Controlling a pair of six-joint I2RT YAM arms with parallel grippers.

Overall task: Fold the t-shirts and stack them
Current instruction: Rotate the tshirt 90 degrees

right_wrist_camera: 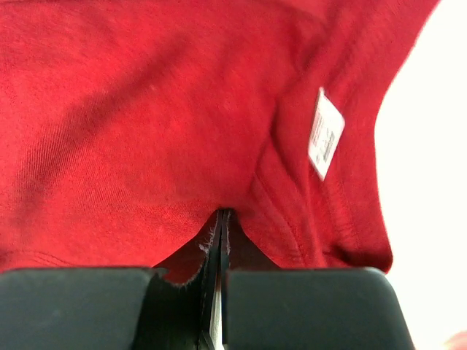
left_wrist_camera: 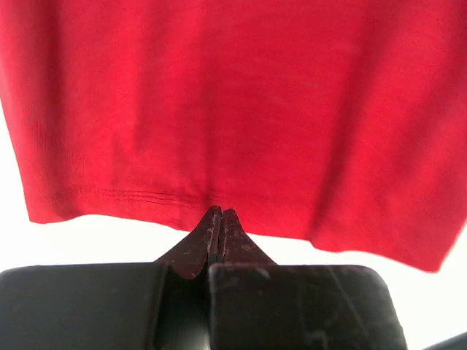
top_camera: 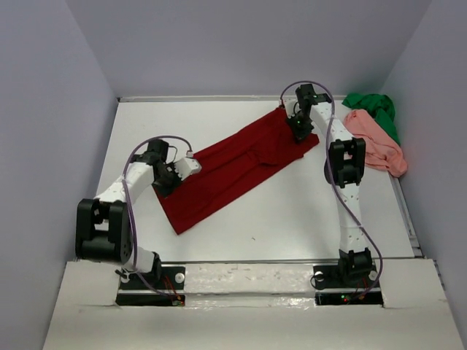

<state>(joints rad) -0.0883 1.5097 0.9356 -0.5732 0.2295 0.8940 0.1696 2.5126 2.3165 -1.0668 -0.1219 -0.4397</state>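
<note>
Three t-shirts: one dark red t-shirt (top_camera: 233, 171) spread diagonally mid-table, one salmon pink t-shirt (top_camera: 376, 142) and one green t-shirt (top_camera: 376, 109) bunched far right. The left gripper (left_wrist_camera: 220, 215), elbow bent, pinches the red hem. The right gripper (right_wrist_camera: 222, 217), arm stretched, pinches near the collar.

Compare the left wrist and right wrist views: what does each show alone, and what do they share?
Left wrist only: the straight stitched hem of the dark red t-shirt, with white table below. Right wrist only: a white label beside the ribbed collar. Shared: red cloth filling the frame; left fingers and right fingers each shut, pinching its edge.
</note>
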